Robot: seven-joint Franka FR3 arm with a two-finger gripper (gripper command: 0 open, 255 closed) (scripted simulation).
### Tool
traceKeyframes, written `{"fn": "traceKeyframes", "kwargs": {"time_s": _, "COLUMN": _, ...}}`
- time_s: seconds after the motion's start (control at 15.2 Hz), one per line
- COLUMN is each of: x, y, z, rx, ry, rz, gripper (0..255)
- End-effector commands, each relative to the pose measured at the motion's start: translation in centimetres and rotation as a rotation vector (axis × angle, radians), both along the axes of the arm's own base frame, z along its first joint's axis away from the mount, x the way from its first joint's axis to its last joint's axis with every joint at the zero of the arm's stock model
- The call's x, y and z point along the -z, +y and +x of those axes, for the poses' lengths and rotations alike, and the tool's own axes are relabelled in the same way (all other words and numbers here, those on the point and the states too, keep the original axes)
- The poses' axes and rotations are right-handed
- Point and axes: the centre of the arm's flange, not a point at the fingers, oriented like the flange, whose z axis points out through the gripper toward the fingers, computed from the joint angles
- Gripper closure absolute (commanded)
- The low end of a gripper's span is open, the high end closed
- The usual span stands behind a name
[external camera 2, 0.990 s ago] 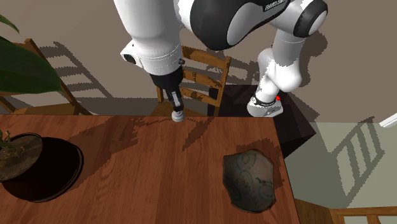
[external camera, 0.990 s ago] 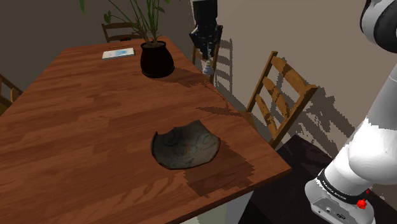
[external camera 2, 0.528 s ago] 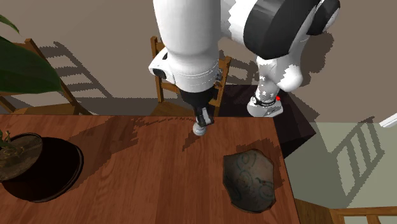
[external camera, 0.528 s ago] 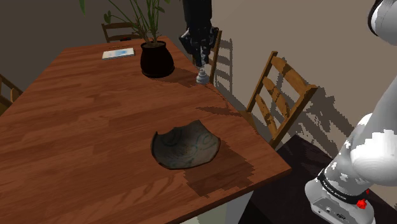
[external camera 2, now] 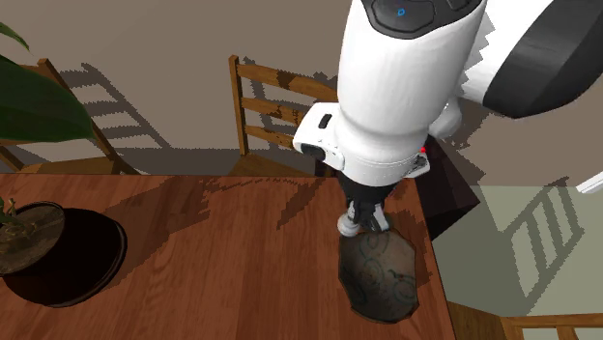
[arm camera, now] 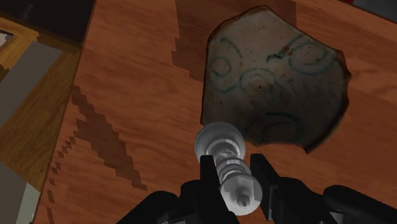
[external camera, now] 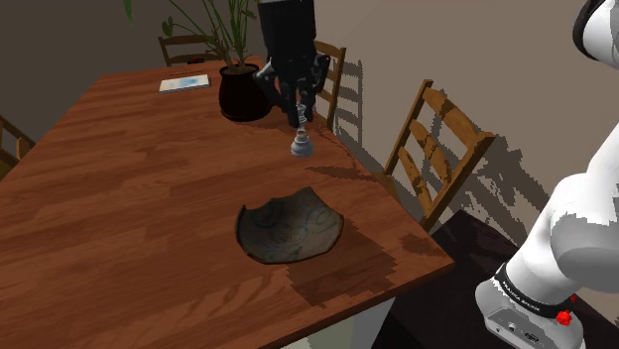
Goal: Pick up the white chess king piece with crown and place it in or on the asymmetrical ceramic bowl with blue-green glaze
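Note:
A pale grey-white chess king [external camera: 301,147] hangs base-down above the wooden table [external camera: 129,198], with my black gripper [external camera: 298,114] shut on its upper part. The wrist view has the king [arm camera: 219,143] clasped between both fingers [arm camera: 208,172], and its round base lies just short of the bowl's near rim. The uneven grey bowl [external camera: 290,228] with faint blue-green rings lies flat near the table's right edge in the shoulder view. In the second exterior view the king [external camera 2: 350,227] hovers right at the far rim of the bowl [external camera 2: 382,275], under the gripper [external camera 2: 362,211].
A black plant pot [external camera: 244,94] stands behind the gripper, and a small flat book [external camera: 185,83] lies further back. Wooden chairs [external camera: 436,149] line the table's right edge in the shoulder view. Another chair [external camera 2: 280,106] stands by the wall.
The arm has carried the king from beyond the table's edge, past the plant pot, toward the bowl. The grip on it has stayed shut throughout.

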Motion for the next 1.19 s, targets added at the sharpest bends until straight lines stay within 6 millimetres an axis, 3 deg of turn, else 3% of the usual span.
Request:
{"fn": "traceKeyframes", "kwargs": {"time_s": 0.0, "x": -0.5, "y": 2.1, "z": -1.4, "rx": 0.001, "ry": 0.000, "rz": 0.000, "gripper": 255}}
{"fn": "traceKeyframes", "kwargs": {"time_s": 0.33, "x": -1.0, "y": 7.7, "z": -5.5, "rx": 0.001, "ry": 0.000, "rz": 0.000, "gripper": 255}}
{"fn": "traceKeyframes", "kwargs": {"time_s": 1.12, "x": 5.4, "y": 7.7, "z": -5.5, "rx": 0.001, "ry": 0.000, "rz": 0.000, "gripper": 255}}
